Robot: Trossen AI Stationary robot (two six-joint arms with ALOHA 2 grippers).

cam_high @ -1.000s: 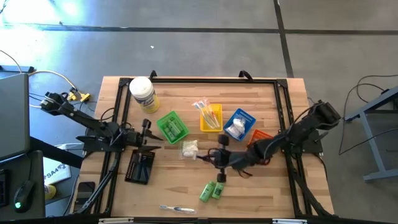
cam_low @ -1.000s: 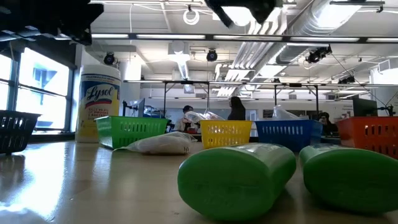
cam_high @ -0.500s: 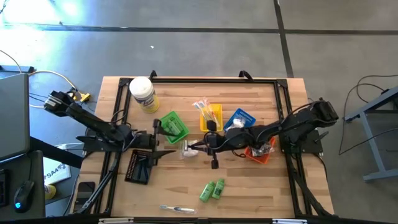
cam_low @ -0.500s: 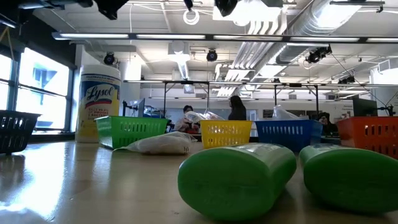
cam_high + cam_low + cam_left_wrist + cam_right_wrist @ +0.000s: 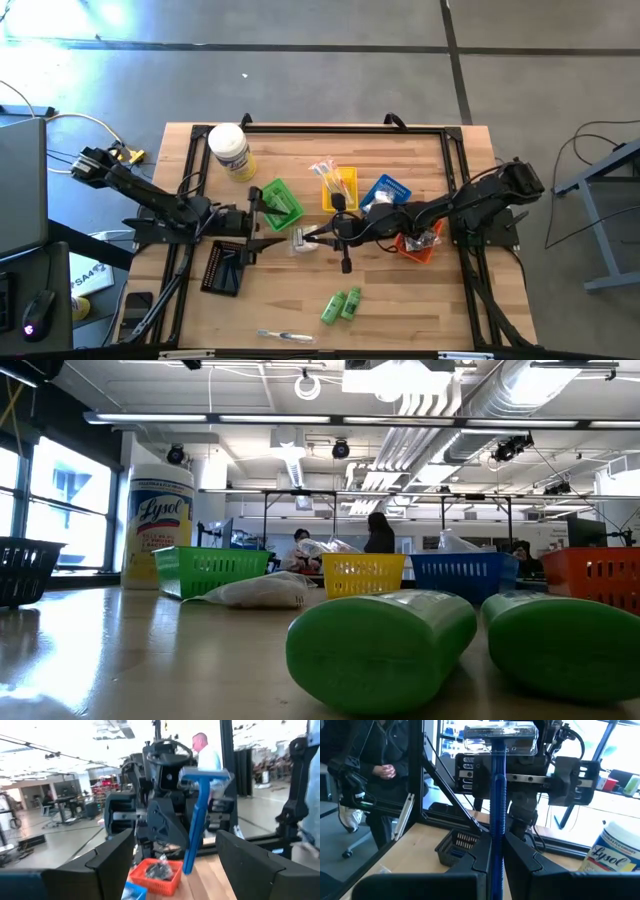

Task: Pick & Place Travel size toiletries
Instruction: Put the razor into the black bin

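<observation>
Above the middle of the wooden table (image 5: 400, 300), I see both arms meeting beside the green tray (image 5: 277, 203). My right gripper (image 5: 492, 851) is clamped on the blue razor (image 5: 496, 780), held upright in the air. My left gripper (image 5: 172, 851) faces it with fingers spread wide, holding nothing.

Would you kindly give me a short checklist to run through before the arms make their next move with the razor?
1. Right tool shut on the blue razor: ok.
2. Left tool open wide, razor handle in front of the gap between its fingers: ok.
3. Razor held upright, head up: ok.
4. Left tool's fingers already touching the handle: cannot tell.
5. Both tools meet above the white packet, between the green tray and the green bottles: ok.
6. Which tray the razor should go to: cannot tell.
</observation>
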